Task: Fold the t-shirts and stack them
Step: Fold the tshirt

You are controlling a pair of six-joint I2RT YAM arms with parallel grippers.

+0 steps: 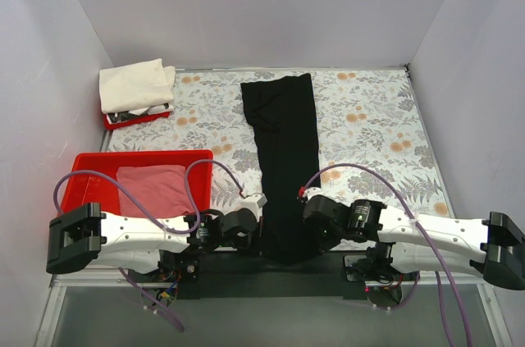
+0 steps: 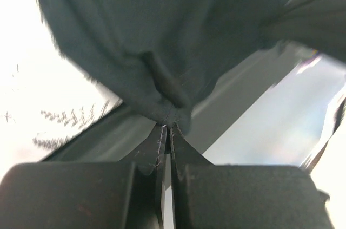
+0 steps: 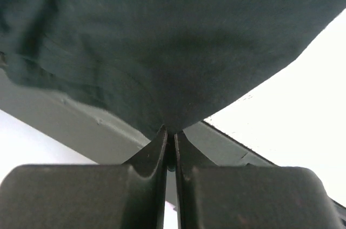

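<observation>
the cream-white t-shirt (image 1: 135, 84) lies folded at the far left corner of the table, on top of a small red tray (image 1: 123, 121) whose near edge peeks out from under it. nearer and still on the left, the pink t-shirt (image 1: 152, 187) lies folded flat inside a large red tray (image 1: 90, 175), well apart from both pincers.

the left gripper (image 1: 264, 228) reaches in from the left at the near edge of the table and touches the near left corner of the black t-shirt (image 1: 283, 142). in the left wrist view its two fingers are pressed together at the left gripper (image 2: 167, 126) tips, with a bunched fold of the black t-shirt (image 2: 162, 34) pinched between them; the cloth fans up and away from the tips.

the black t-shirt is folded lengthwise into a long narrow strip down the middle of the floral tablecloth (image 1: 369, 117), running from the far edge to the near edge, where its end sits between the two pincers.

the right gripper (image 1: 310, 224) comes in from the right to the strip's near right corner. in the right wrist view the right gripper (image 3: 168, 130) has its fingers closed tight on the edge of the black t-shirt (image 3: 162, 39), which spreads wide above them.
</observation>
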